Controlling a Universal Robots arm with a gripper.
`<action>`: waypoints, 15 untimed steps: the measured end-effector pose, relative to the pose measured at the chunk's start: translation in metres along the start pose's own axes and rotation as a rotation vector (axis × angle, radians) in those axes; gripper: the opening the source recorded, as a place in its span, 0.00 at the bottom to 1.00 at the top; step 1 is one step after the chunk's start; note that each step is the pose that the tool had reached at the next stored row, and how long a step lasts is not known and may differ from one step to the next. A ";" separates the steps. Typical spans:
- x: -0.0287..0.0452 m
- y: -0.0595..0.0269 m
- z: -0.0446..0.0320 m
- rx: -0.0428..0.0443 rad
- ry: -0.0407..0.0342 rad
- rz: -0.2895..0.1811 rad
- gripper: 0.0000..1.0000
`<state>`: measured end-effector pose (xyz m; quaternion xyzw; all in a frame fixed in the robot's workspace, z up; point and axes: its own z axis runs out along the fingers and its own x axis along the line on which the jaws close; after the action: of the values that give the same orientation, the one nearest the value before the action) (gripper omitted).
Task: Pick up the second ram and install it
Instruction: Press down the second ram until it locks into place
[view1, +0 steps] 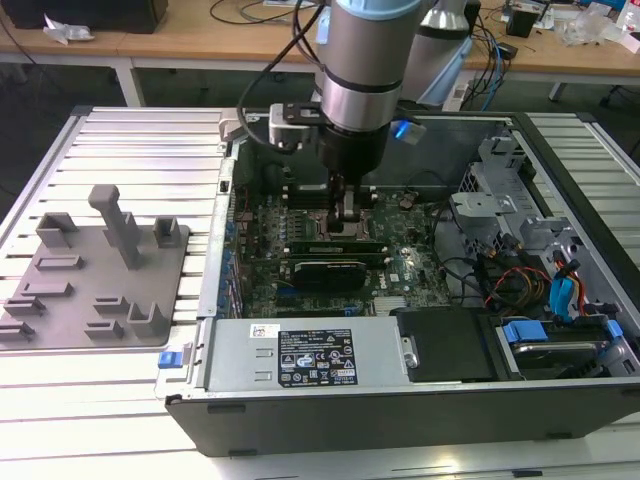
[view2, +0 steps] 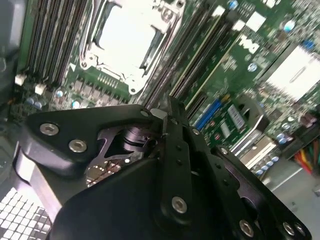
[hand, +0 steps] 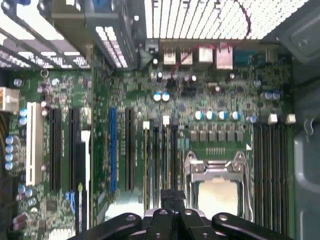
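Since the coming move turns on how stick and slot line up, start at the exterior view's left: a grey fixture plate (view1: 95, 270) lies close beside the open computer case (view1: 300, 365). Inside the case, the gripper (view1: 346, 222) hangs straight down over the motherboard, just beside the processor socket (view1: 312, 222). Directly under its tip lies a long dark strip that I take for the second ram (view1: 335, 246). Its long axis runs across the exterior view from left to right, along the memory slots (hand: 162, 155). In both wrist views the fingers (hand: 165, 212) are drawn together. They do not pinch the stick; whether they bear on its top edge is hidden by the gripper's own body, as is whether the stick is seated. Further right, tangled cables (view1: 520, 275) crowd the drive bay.
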<state>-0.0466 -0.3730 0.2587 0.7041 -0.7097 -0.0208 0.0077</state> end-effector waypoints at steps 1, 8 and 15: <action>0.0001 0.0034 0.0007 0.0001 0.0000 0.000 0.08; 0.0004 0.0147 0.0163 0.0020 0.0007 -0.013 0.08; 0.0000 0.0194 0.0247 0.0019 0.0010 -0.025 0.08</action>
<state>-0.0670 -0.3723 0.2347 0.7128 -0.7010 -0.0199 0.0071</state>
